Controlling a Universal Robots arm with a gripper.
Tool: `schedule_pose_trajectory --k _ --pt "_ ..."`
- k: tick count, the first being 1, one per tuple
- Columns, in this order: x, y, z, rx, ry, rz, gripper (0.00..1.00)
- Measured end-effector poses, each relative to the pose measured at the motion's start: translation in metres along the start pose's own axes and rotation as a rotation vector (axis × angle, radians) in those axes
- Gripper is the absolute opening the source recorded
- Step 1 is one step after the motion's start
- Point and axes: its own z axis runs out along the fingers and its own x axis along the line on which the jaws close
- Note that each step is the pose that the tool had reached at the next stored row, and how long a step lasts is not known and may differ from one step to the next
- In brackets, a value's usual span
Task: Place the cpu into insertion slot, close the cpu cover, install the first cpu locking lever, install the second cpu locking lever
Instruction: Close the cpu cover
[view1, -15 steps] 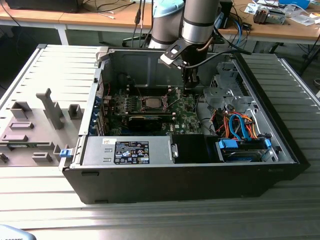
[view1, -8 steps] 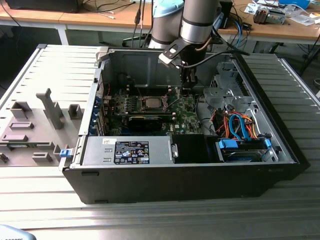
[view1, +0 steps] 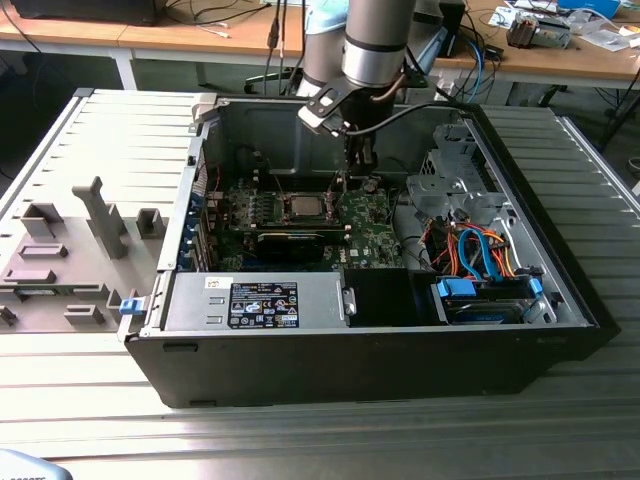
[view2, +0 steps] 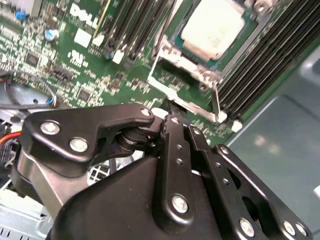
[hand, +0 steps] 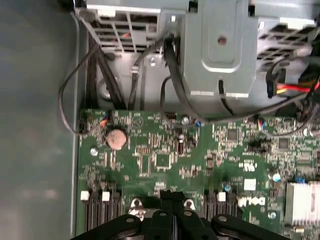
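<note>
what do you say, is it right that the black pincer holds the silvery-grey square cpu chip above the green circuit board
No. The black pincer is above the green circuit board, but it holds no chip: the second wrist view shows the silvery-grey square cpu chip already seated in place on that board.

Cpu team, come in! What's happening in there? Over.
End effector shut, tip near cpu. Cpu seated on board. Cables off to the side, not blocking.
</note>
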Motion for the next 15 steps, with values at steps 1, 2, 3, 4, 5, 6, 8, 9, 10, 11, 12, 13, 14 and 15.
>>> schedule_pose_trajectory --k 1,2,3,4,5,6,8,9,10,11,12,13,14,15 --pt "0.0003 -0.0061 0.0000 -0.0003 0.0000 0.000 0.11" --pt "0.0007 -0.0127 0.0000 -0.0007 0.0002 0.000 0.11" --pt "0.0008 -0.0151 0.0000 -0.0009 0.0001 0.000 0.11" --pt "0.0009 -0.0175 0.0000 -0.0010 0.0001 0.000 0.11" --pt "0.0011 -0.0223 0.0000 -0.0014 0.0003 0.000 0.11" --pt "0.0012 -0.0250 0.0000 -0.0015 0.0002 0.000 0.11" --pt "0.0013 -0.0278 0.0000 -0.0015 0.0002 0.000 0.11" --pt "0.0014 -0.0296 0.0000 -0.0015 0.0002 0.000 0.11" --pt "0.0014 -0.0306 0.0000 -0.0015 0.0003 0.000 0.11" --pt "0.0015 -0.0319 0.0000 -0.0016 0.0003 0.000 0.11" --pt "0.0016 -0.0332 0.0001 -0.0016 0.0004 0.000 0.11" --pt "0.0016 -0.0350 0.0002 -0.0016 0.0003 0.000 0.11" --pt "0.0017 -0.0364 0.0002 -0.0015 0.0003 0.000 0.11" --pt "0.0018 -0.0385 0.0004 -0.0016 0.0004 0.000 0.11"
